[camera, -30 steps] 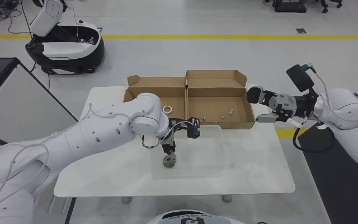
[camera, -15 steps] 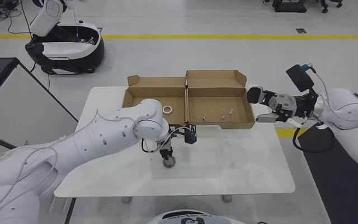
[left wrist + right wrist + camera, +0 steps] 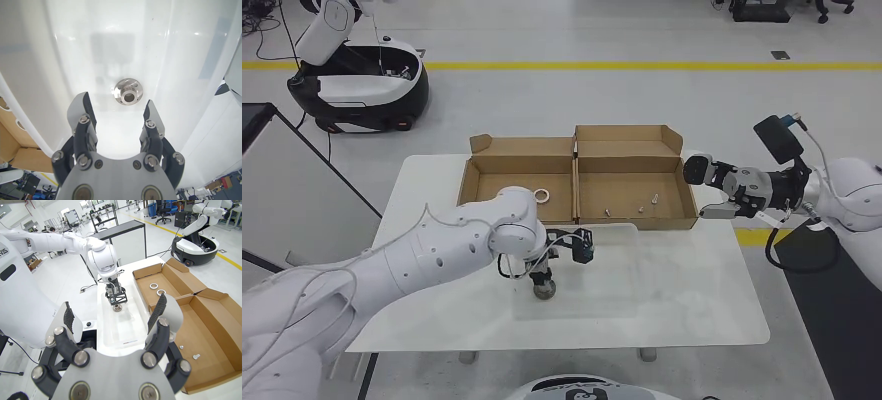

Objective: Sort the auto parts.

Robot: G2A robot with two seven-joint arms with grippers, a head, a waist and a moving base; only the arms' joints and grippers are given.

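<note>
A round metal flange (image 3: 128, 94) with a raised hub lies in a shallow clear tray (image 3: 617, 285) on the white table. My left gripper (image 3: 117, 97) hangs open just above it, its toothed fingers (image 3: 88, 106) straddling the near side of the flange without touching it. In the top view the flange (image 3: 544, 289) sits directly under the left gripper (image 3: 541, 272). My right gripper (image 3: 705, 189) is open and empty past the right end of the cardboard boxes, off the table. In the right wrist view, the flange (image 3: 117, 308) lies below the left gripper (image 3: 115, 298).
Two open cardboard boxes stand side by side at the table's far edge. The left box (image 3: 487, 185) holds rings (image 3: 153, 286), the right box (image 3: 672, 170) holds small bolts (image 3: 640, 210). Another robot base (image 3: 362, 85) stands on the floor beyond.
My left arm has drawn nearer and lowered its gripper onto the flange's position. The flange and the right arm have not moved.
</note>
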